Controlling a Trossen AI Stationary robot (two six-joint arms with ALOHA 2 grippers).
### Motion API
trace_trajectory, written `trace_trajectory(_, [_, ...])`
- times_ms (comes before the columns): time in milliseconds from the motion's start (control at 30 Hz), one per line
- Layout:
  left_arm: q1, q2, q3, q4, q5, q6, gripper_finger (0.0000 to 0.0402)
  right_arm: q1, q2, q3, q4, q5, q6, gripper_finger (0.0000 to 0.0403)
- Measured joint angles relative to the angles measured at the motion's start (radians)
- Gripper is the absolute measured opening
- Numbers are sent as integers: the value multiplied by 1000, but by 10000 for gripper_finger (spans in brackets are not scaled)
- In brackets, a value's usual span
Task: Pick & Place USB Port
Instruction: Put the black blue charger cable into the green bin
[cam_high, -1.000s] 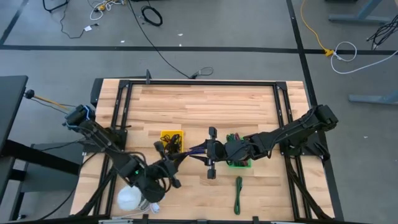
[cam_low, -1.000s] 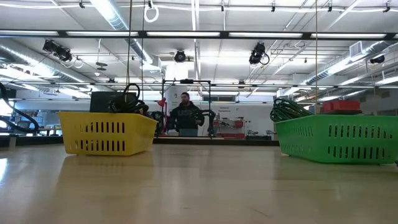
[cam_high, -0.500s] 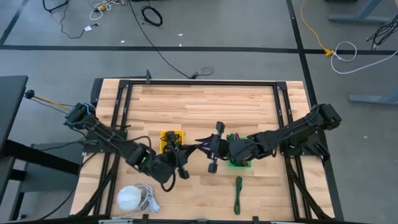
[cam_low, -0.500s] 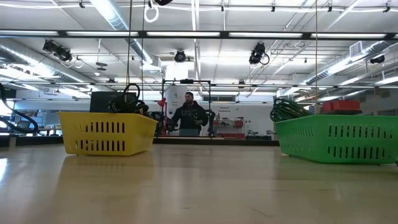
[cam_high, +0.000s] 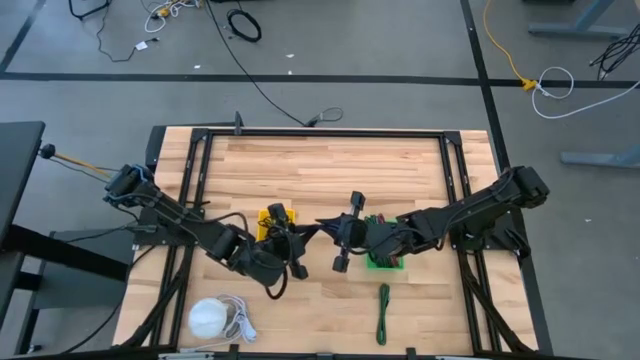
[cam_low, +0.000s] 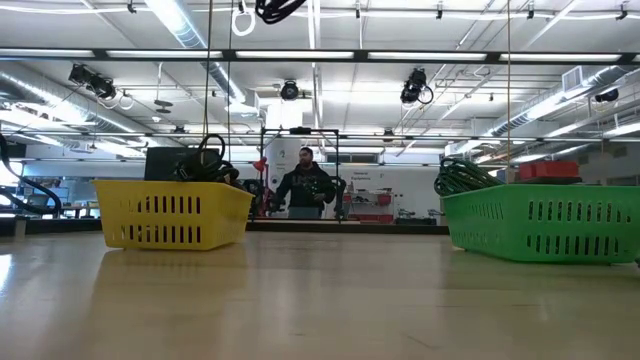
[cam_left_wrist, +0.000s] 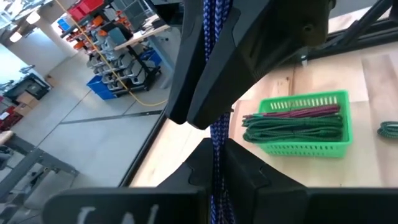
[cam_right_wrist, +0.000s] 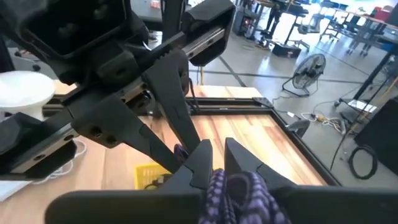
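A blue-purple braided USB cable (cam_high: 317, 233) hangs in the air between my two grippers, over the table's middle. My left gripper (cam_high: 299, 242) comes from the table's left and is shut on one stretch of it. My right gripper (cam_high: 335, 236) comes from the right and is shut on another stretch. The left wrist view shows the cable (cam_left_wrist: 216, 134) running straight from my left gripper (cam_left_wrist: 217, 183) across to the right gripper's fingers (cam_left_wrist: 249, 56). The yellow basket (cam_high: 275, 220) stands just left of the cable and the green basket (cam_high: 384, 250) just right of it. My left gripper pinches the cable (cam_left_wrist: 216, 163) between its two fingers, which point nearly level from the table's left. The cable is lifted clear of the table and leads straight on to the other gripper. My right gripper pinches a bunched stretch of the cable (cam_right_wrist: 231, 182) between its two fingers (cam_right_wrist: 200, 158), coming nearly level from the table's right. The cable there is clear of the table.
The yellow basket holds dark cables, the green basket (cam_left_wrist: 298, 124) green ones. A loose green cable (cam_high: 383, 310) lies near the front edge. A white round thing with a white cord (cam_high: 212, 318) sits front left. A person (cam_low: 305, 185) stands beyond the table.
My left gripper has swung from the near left, by the white thing, toward the table's far side and right, up to the right gripper between the baskets. The cable now spans a short gap between the two grippers. The right gripper has tipped slightly.
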Motion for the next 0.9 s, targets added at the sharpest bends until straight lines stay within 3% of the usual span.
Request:
trace_trajectory(200, [-3, 0, 1, -8, -29, 16, 35, -19, -11, 0, -41, -8, 23, 20])
trace_trajectory(433, [-38, -36, 1, -66, -132, 41, 36, -29, -44, -5, -227, 87, 110, 19])
trace_trajectory(567, [-49, -67, 1, -149, -171, -9, 36, -28, -87, -2, -333, 68, 182, 19])
trace_trajectory(767, [-64, -97, 1, -415, -167, -259, 37, -22, -139, -2, -597, 50, 378, 19])
trace_trajectory(900, [-71, -95, 0, -600, -139, -449, 37, -18, -146, -2, -759, -34, 508, 19])
